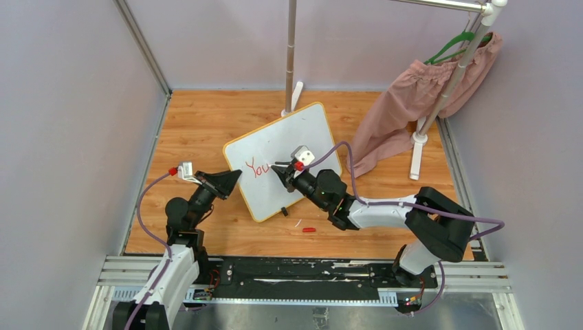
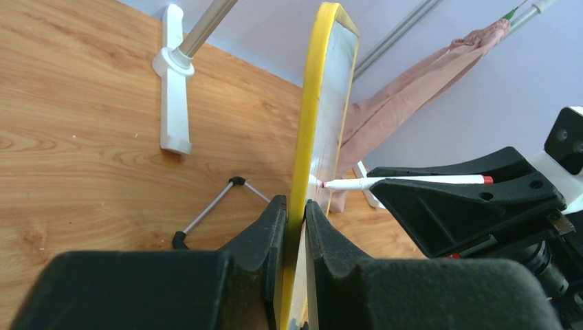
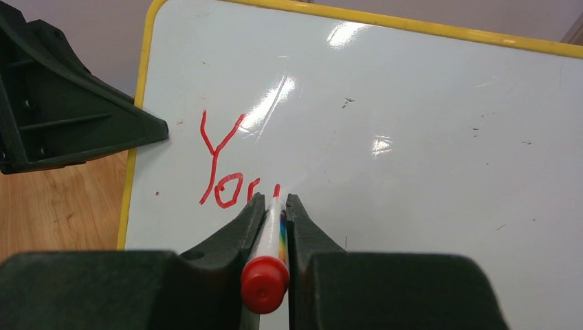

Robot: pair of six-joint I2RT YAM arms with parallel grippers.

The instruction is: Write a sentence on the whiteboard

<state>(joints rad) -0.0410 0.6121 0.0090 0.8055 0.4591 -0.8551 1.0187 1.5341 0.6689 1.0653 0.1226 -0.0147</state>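
Red "You" marks the whiteboard (image 1: 289, 148); left tool (image 2: 295, 213) clamps its rim, right tool (image 3: 275, 203) grips marker (image 3: 269, 254).

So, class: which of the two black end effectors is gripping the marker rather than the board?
The right end effector: it pinches the red-capped white marker, while the left end effector clamps the yellow-rimmed whiteboard edge.

The whiteboard (image 3: 412, 117) is showing a smooth, glossy white face that is reflecting the lamps, and its rim is looking like yellow plastic. The table (image 1: 206, 124) is showing a matt wood grain. The right gripper (image 3: 275, 206) is looking like matt black plastic, and the marker (image 3: 269, 258) like glossy plastic. The pink garment (image 1: 405, 110) is hanging as soft, wrinkled cloth. The pole (image 1: 291, 48) is shining like metal.
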